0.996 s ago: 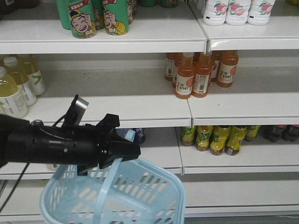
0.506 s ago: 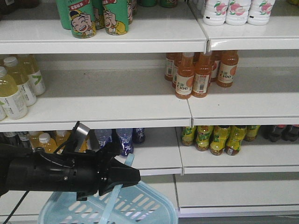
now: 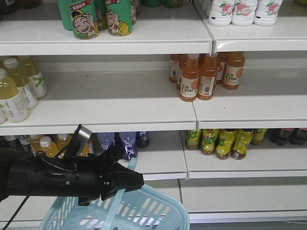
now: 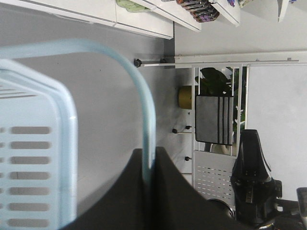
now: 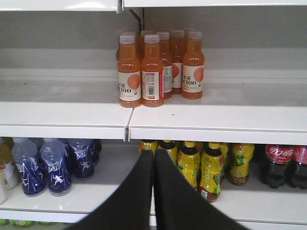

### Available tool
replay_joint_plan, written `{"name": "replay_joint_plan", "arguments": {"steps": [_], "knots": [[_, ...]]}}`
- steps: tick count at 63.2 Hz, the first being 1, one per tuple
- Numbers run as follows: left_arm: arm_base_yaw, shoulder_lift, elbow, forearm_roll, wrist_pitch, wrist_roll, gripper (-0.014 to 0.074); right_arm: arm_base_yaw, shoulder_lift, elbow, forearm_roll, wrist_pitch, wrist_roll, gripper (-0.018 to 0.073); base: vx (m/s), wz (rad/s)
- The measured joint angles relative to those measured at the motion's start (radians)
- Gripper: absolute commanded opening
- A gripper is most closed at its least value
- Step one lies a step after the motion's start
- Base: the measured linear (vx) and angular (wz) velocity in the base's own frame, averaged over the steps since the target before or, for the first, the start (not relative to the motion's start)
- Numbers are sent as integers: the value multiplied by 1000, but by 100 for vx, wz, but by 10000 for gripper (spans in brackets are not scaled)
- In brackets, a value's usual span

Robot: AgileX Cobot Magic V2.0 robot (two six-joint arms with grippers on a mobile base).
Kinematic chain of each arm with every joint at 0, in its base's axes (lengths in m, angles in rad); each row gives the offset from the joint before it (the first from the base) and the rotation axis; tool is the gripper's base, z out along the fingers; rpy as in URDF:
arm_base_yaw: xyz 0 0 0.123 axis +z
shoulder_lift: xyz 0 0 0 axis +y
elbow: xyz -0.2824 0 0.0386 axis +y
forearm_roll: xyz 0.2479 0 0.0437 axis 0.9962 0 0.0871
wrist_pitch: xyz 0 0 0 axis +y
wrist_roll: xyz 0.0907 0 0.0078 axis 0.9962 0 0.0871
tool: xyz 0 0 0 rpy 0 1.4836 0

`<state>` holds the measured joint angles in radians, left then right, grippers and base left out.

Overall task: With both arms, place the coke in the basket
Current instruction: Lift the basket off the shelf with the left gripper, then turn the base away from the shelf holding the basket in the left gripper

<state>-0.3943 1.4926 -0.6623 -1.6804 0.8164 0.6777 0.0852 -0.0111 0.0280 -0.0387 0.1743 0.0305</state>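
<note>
While in gripper, basket handle near-upright

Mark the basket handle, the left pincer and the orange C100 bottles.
basket handle (image 4: 148,120): left wrist view, on the curved bar above the pincer.
left pincer (image 4: 149,153): left wrist view, between the fingertips, shut on the handle.
orange C100 bottles (image 5: 128,86): right wrist view, label of the front left bottle.
</note>
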Motion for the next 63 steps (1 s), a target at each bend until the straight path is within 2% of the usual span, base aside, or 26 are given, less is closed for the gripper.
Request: {"name": "replay_joint_plan", "arguments": {"steps": [63], "knots": [[0, 0, 0, -1, -2, 1, -6, 0, 0, 0, 0, 0, 0, -10, 0, -2]]}}
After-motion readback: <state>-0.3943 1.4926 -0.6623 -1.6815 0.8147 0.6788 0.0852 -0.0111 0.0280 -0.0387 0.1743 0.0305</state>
